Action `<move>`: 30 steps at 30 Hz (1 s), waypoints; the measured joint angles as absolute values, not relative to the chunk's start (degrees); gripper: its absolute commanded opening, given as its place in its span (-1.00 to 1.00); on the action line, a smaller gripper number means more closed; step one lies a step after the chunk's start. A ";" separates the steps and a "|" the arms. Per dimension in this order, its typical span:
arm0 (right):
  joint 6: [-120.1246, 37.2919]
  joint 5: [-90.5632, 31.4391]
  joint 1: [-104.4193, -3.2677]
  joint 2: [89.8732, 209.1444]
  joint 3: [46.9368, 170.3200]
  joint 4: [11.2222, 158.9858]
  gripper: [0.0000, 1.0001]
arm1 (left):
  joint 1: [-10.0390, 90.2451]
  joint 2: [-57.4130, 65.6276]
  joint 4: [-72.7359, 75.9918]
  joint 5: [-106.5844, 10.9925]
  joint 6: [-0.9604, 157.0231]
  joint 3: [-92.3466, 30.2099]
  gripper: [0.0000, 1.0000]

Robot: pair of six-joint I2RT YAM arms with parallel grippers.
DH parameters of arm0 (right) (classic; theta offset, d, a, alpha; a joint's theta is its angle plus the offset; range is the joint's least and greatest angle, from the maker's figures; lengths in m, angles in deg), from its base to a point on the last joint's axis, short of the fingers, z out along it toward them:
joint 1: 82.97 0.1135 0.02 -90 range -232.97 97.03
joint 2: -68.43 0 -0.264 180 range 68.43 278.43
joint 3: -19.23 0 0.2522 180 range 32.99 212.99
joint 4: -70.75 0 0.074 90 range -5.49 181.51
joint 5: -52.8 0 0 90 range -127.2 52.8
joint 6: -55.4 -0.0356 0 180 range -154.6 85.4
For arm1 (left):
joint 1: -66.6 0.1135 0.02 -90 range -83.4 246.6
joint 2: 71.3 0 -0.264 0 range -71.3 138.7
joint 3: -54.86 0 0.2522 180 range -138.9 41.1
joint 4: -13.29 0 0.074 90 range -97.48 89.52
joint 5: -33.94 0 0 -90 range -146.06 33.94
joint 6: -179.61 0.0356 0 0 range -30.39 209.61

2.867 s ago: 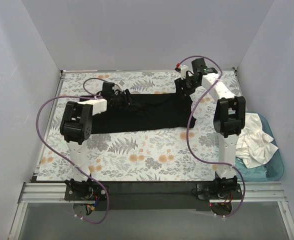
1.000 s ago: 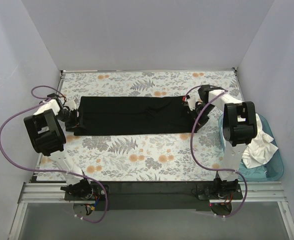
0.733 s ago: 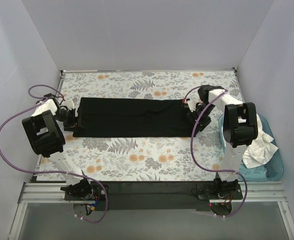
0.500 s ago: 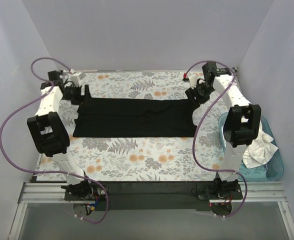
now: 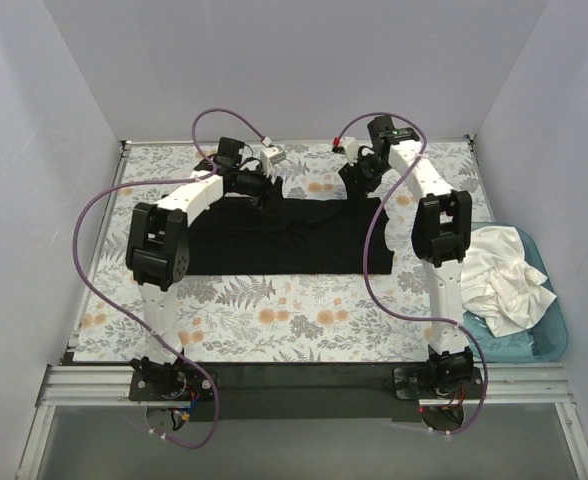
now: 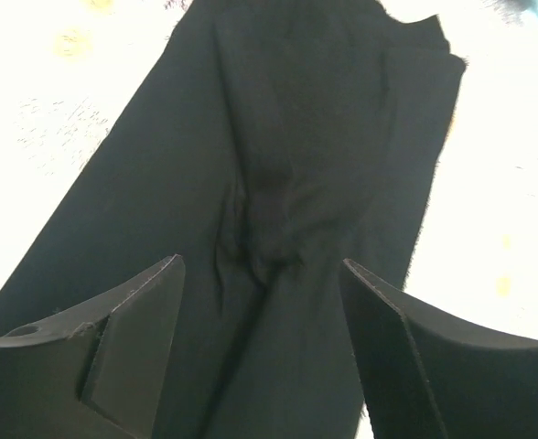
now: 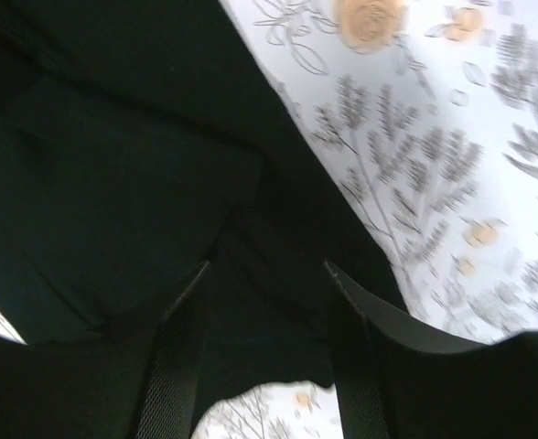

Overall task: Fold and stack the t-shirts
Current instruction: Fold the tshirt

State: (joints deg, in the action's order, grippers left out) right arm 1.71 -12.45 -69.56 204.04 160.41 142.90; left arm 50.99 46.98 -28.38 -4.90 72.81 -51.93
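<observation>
A black t-shirt (image 5: 294,235) lies spread flat as a long band across the floral sheet. My left gripper (image 5: 261,193) hovers open over its far edge, left of the middle; in the left wrist view the fingers (image 6: 262,263) stand wide apart above creased black cloth (image 6: 287,137), holding nothing. My right gripper (image 5: 359,180) hangs over the far right corner; its fingers (image 7: 267,266) are apart above the black cloth (image 7: 113,165), which stays clear of them. White t-shirts (image 5: 509,278) lie crumpled in the tub on the right.
A grey-and-orange floral sheet (image 5: 274,315) covers the table. The teal tub (image 5: 554,335) sits at the right edge beside the right arm's base. White walls close in the left, back and right. Purple cables loop off both arms.
Both arms have swung from the shirt's short ends up and inward to its far long edge. The right gripper has gone from shut to open.
</observation>
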 measured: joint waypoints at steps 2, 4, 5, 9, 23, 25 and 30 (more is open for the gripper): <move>0.36 -12.62 -68.49 205.26 159.95 142.35 0.18 | 49.78 50.24 -27.11 -5.73 72.14 -53.49 0.37; -1.06 -12.58 -67.79 205.31 159.29 141.59 0.20 | 49.11 52.53 -26.52 -6.78 71.66 -54.47 0.37; -1.91 -12.41 -67.64 205.31 159.23 141.00 0.20 | 48.82 53.34 -26.15 -7.35 71.52 -54.84 0.38; -5.11 -11.42 -67.83 205.31 159.19 139.12 0.16 | 47.93 54.85 -25.67 -8.75 71.13 -56.20 0.29; -12.38 -7.18 -68.34 207.41 156.98 136.36 0.04 | 46.51 54.85 -24.97 -8.94 71.90 -57.20 0.26; -12.87 -6.96 -68.34 208.10 156.82 136.34 0.02 | 46.40 54.85 -25.14 -9.01 72.22 -57.18 0.25; -13.80 -6.55 -68.34 208.85 156.80 136.01 -0.24 | 46.16 54.85 -25.71 -9.21 72.77 -56.98 0.20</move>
State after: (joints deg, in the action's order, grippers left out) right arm -13.80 -6.55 -68.34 208.85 156.80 136.01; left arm 46.16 54.85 -25.71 -9.21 72.77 -56.98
